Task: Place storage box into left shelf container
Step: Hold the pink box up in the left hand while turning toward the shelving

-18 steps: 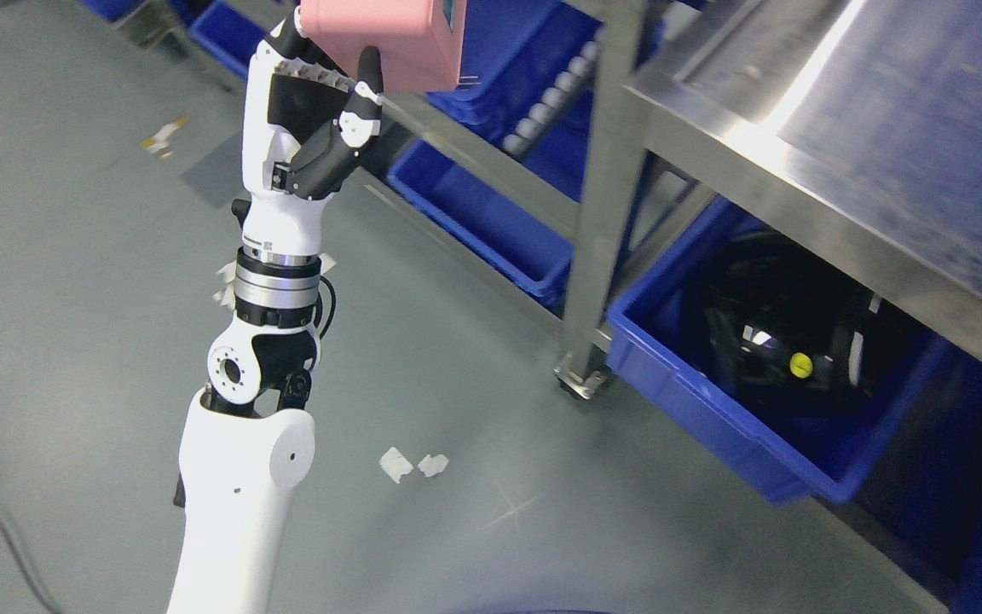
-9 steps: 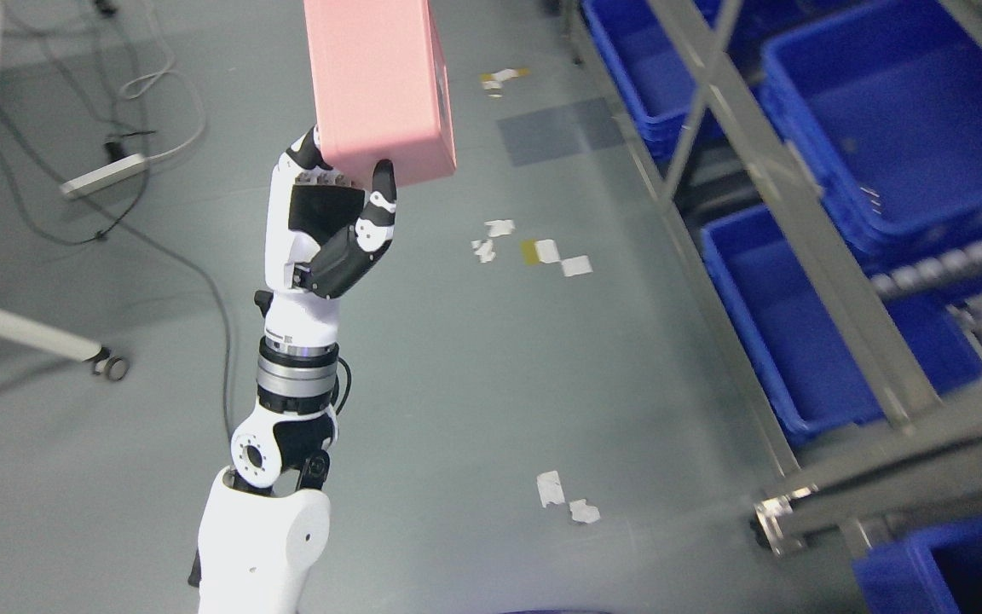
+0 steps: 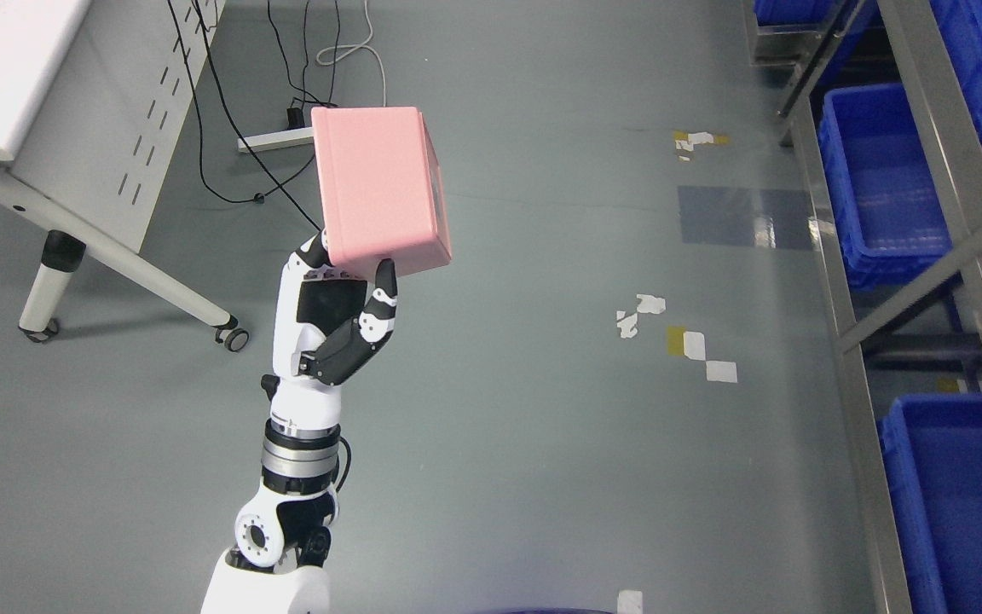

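The left hand (image 3: 333,320) grips the pink storage box (image 3: 378,189) from below (thumb pressed on its front), well apart from the blue shelf containers (image 3: 879,183).

Pink storage box (image 3: 378,188), tilted, held aloft
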